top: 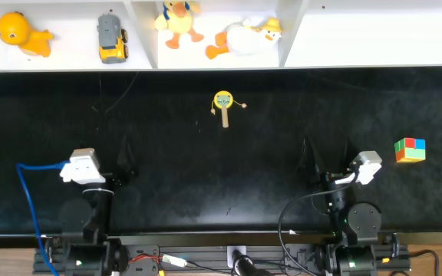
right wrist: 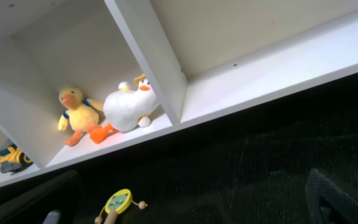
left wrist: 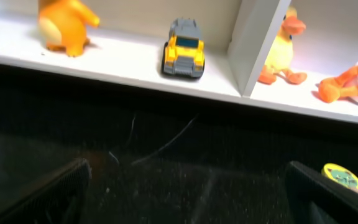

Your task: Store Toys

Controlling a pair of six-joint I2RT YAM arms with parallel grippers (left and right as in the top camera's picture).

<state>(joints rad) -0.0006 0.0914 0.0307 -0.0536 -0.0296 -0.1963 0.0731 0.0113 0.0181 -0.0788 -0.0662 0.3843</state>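
Note:
A small yellow rattle drum (top: 223,103) with a wooden handle lies on the black table, a little short of the shelf; it shows too in the left wrist view (left wrist: 342,177) and the right wrist view (right wrist: 118,203). A multicoloured cube (top: 410,150) sits at the table's far right. My left gripper (top: 124,162) hovers well above the table at the left, open and holding nothing, its fingers (left wrist: 61,186) wide apart. My right gripper (top: 314,164) stands at the right, also open and holding nothing, fingers (right wrist: 344,194) spread.
The white shelf (top: 221,61) runs along the back. Its left bay holds an orange toy (top: 23,33) and a yellow-grey truck (top: 112,40). The middle bay holds a yellow duck (top: 178,21) and a white goose (top: 244,38). A blue cable (top: 29,199) trails by the left arm.

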